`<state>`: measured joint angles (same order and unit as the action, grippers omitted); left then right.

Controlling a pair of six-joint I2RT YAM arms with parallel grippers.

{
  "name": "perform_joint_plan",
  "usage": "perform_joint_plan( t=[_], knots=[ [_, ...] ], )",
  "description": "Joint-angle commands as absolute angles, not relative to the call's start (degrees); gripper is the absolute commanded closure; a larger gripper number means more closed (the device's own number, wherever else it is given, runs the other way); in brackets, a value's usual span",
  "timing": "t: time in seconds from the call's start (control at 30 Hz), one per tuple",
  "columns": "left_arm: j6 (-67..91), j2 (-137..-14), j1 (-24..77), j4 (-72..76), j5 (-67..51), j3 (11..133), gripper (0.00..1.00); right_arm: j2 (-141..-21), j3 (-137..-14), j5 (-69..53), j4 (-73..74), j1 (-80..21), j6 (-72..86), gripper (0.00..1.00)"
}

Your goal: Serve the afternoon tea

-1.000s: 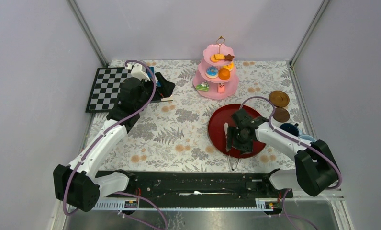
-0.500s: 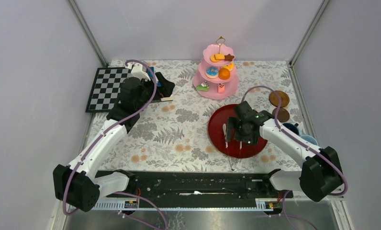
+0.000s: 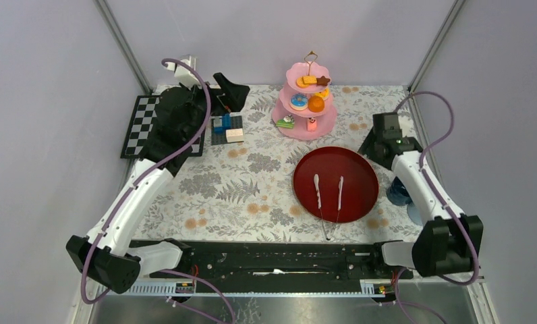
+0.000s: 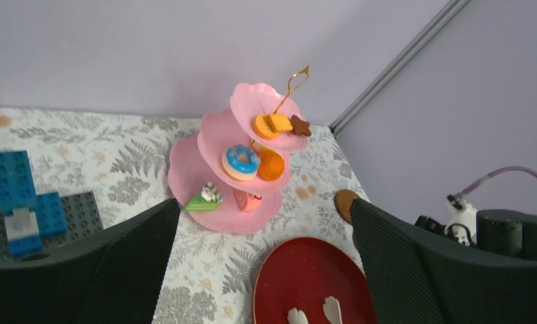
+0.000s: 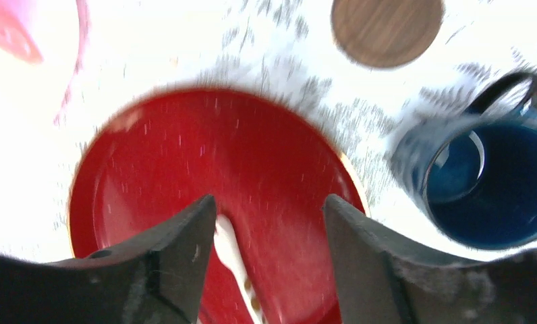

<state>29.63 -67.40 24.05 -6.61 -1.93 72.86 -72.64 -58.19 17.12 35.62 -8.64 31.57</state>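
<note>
Pink stand (image 3: 305, 101) stocked, white tongs (image 3: 317, 189) on tray (image 3: 355, 165) (tips apart)

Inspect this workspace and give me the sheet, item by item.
Surface: floral-patterned tablecloth, lying flat.
Job's things: pink three-tier plastic stand loaded with small colourful toy sweets; dark blue cup and brown round wooden saucer on the cloth, off the tray; white tongs lying mostly on the dark red round tray.
Clutter: chequered board; blue building blocks on a dark grey base plate.
End effectors: left end effector open, empty; right end effector open, empty.
Cables: purple cable on the left arm, another on the right; no snag seen.
Surroundings: plain pale walls, metal corner posts.
</note>
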Motion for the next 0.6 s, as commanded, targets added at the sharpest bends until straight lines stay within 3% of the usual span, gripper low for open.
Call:
perform_joint_plan(
  t=[0.0,0.27,0.57],
  knots=[
    [25.88,-69.88,24.08,-5.7,1.39,75.5,0.01,-79.45,-65.72,24.35,28.35,-2.57,31.11,0.4],
    [20.47,-66.15,23.82,-2.63,6.66,66.85,0.01,-100.29,-82.07,23.89,29.15,7.54,29.69,0.5],
    [20.04,-67.54,23.95,-2.08,6.79,65.56,0.01,-122.07,-104.41,28.99,41.29,8.25,23.91,0.71]
  ],
)
